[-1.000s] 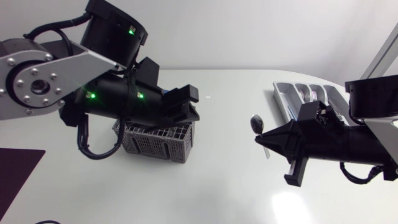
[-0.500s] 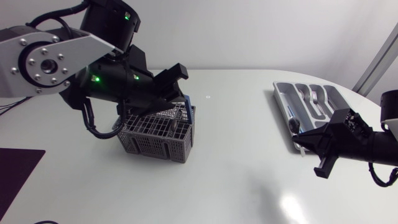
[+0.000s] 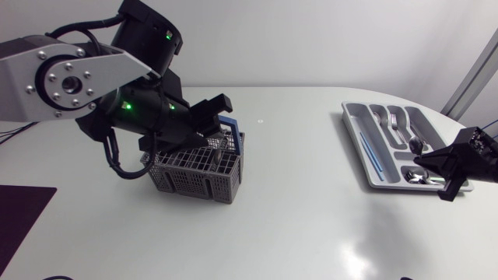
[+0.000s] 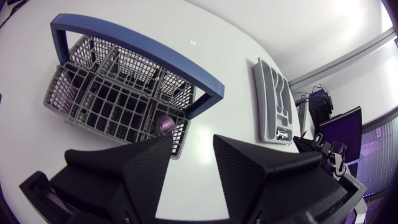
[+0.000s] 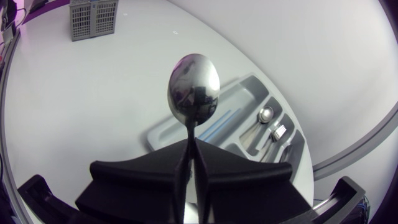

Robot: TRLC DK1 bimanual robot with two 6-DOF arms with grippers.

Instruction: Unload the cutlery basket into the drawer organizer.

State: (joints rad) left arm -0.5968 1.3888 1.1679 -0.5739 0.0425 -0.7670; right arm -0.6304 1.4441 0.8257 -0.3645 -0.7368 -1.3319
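Right gripper [image 5: 188, 144], clamped on spoon [image 5: 193, 90], swung from mid-table to drawer organizer [image 5: 163, 134]; should lower level into spoon slot before releasing. Left gripper [image 4: 191, 149] gaped above cutlery basket [image 4: 81, 102].

Overhead, two wrist fisheyes; basket [image 3: 194, 183] in all

Bright, even light from above here. The white table [image 3: 296, 194] has a soft glare patch on it, and there's only a faint shadow by the basket [image 3: 198, 173]. Wrist views bend hard at the edges, and the spoon [image 5: 193, 93] bowl mirrors the room.
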